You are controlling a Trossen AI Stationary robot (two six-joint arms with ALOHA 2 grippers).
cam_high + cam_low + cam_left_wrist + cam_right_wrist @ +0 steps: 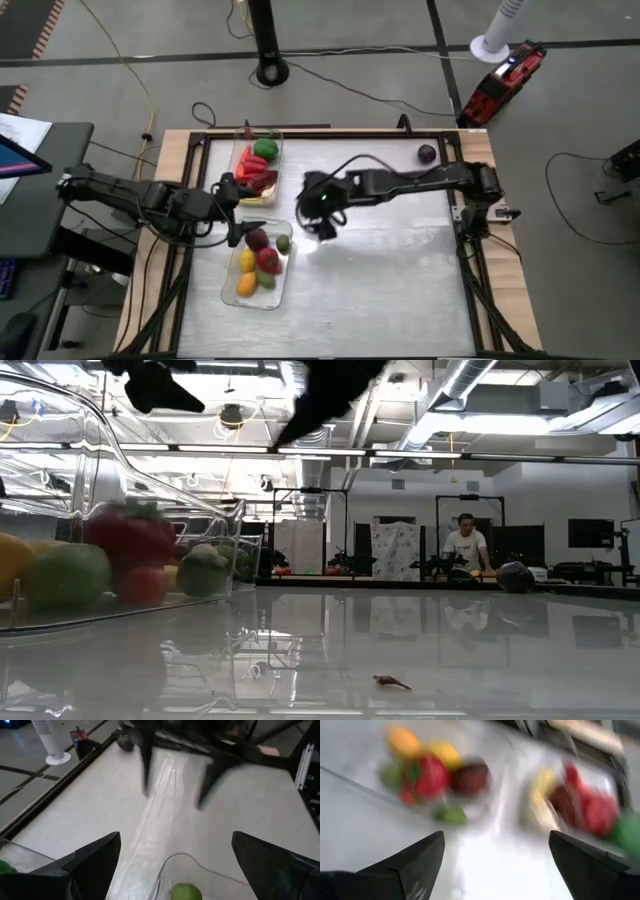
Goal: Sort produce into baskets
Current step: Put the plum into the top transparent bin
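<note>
Bright overhead ceiling lights, glare streaking the table [400,270], right wrist view motion-blurred

lab: exposed ducts [470,380], workbenches [440,570]

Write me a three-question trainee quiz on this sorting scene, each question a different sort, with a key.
1. True or false: the dark purple fruit near the table's far right corner lies inside a tray.
2. Multiple choice: the right gripper is (A) shut on a pepper, (B) open and empty above the bare table, (C) inside the far tray.
3. Fill in: the left gripper sits between the far tray and the ____ tray.

Key:
1. False; it lies loose on the table.
2. B; the right wrist view shows its fingers spread with nothing between them.
3. Near; its fingers are open too.
</note>
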